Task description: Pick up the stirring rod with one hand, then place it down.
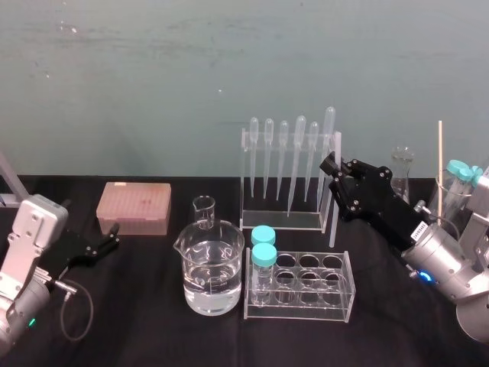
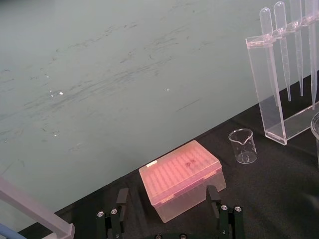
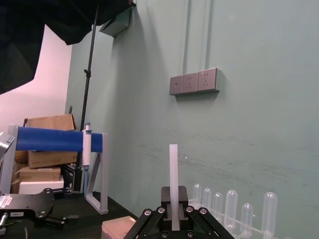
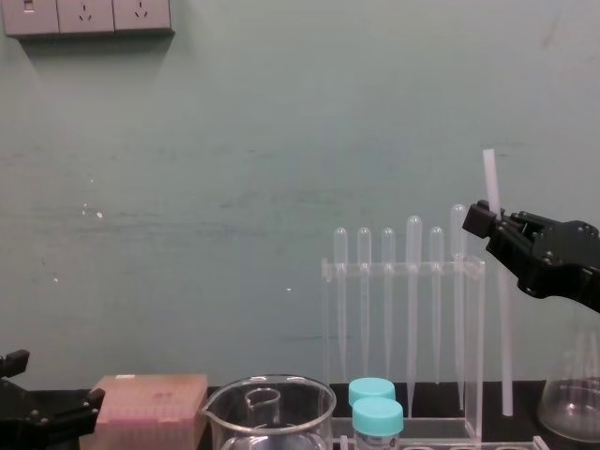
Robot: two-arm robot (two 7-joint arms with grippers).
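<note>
The stirring rod [image 4: 506, 347] is a thin whitish stick held upright, just right of the pipette rack [image 1: 289, 180]. My right gripper [image 1: 333, 170] is shut on its upper part, and a short length sticks up above the jaws [image 4: 483, 220]. In the right wrist view the rod [image 3: 173, 174] rises straight up between the two black fingers. Its lower end hangs near table level beside the rack; I cannot tell if it touches. My left gripper [image 1: 108, 241] rests low at the table's left, open [image 2: 167, 199], facing the pink tip box [image 2: 182, 177].
A large beaker of water [image 1: 210, 271] and a small beaker [image 1: 204, 212] stand mid-table. Beside them is a clear tube rack [image 1: 302, 287] with two blue-capped tubes. A conical flask [image 1: 402, 176] and a beige stick [image 1: 441, 164] in glassware stand at the right.
</note>
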